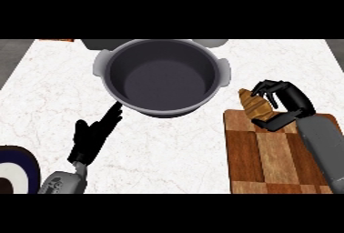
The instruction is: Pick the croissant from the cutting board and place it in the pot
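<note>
A: What is being shown, largest thing first?

B: A white marbled worktop (pixel 174 150) is being seen from steeply above. On it, toward the far edge, a grey pot (pixel 161 75) is being shown upright, with a small handle on each side. Nothing can be made out inside it.

A: And next in size?

B: A wooden board (pixel 269 157) in chequered brown is being shown at the right, reaching to the near edge. At the lower left corner, part of a dark-rimmed plate (pixel 15 169) is being cut off by the view's edge.

A: How are the arms being held?

B: The left robot hand (pixel 91 136) is being kept spread, its fingers straight and pointing up toward the pot, one fingertip lying just by the pot's near wall. Whether it is touching cannot be told. The right robot hand (pixel 285 102) is being curled round the croissant, fingers above it and thumb below.

A: Where is the croissant being seen?

B: The croissant (pixel 254 103) is being pinched at the board's far left corner, its upper end jutting past the board over the worktop, right of the pot and well outside it.
</note>
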